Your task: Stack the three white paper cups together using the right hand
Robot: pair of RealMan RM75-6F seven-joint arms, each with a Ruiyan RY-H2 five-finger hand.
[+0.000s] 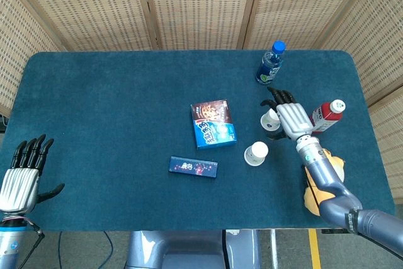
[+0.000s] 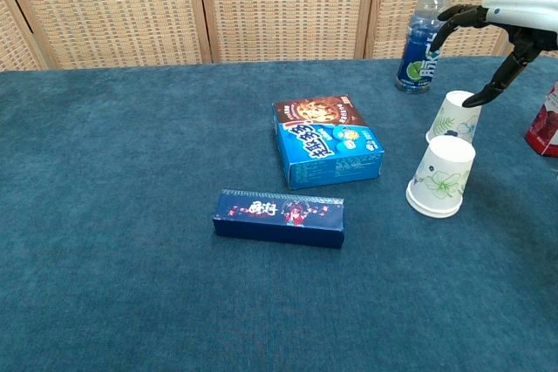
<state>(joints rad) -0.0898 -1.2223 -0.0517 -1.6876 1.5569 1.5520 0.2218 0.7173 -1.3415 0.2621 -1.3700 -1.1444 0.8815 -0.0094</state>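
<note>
- My right hand (image 2: 506, 28) sits at the upper right of the chest view, fingers spread and curved downward, gripping nothing. In the head view it shows right of centre (image 1: 288, 118).
- The far cup (image 2: 454, 117) stands upside down directly under that hand, at the right edge of the chest view. The thumb tip hangs just above its flat base; I cannot tell whether it touches.
- In the head view the far cup (image 1: 271, 120) peeks out at the left edge of my palm, so the cup lies below and slightly toward frame-left of the fingers.
- The near cup (image 2: 441, 176) stands below it in the chest view, also inverted, apart from the hand. It looks taller than the far one, so I judge it may already be two cups nested, though I cannot confirm that.
- Both cups have their long axis upright, rims down on the table (image 2: 131, 302).
- My judgement: the move ahead is a straight drop to close around the far cup's sides, then a carry toward frame-bottom onto the near cup.
- The water bottle (image 2: 425, 34) stands just left of the fingertips in the chest view, so I would avoid drifting that way.
- My left hand (image 1: 24, 177) rests open at the lower left of the head view, well apart from everything.
</note>
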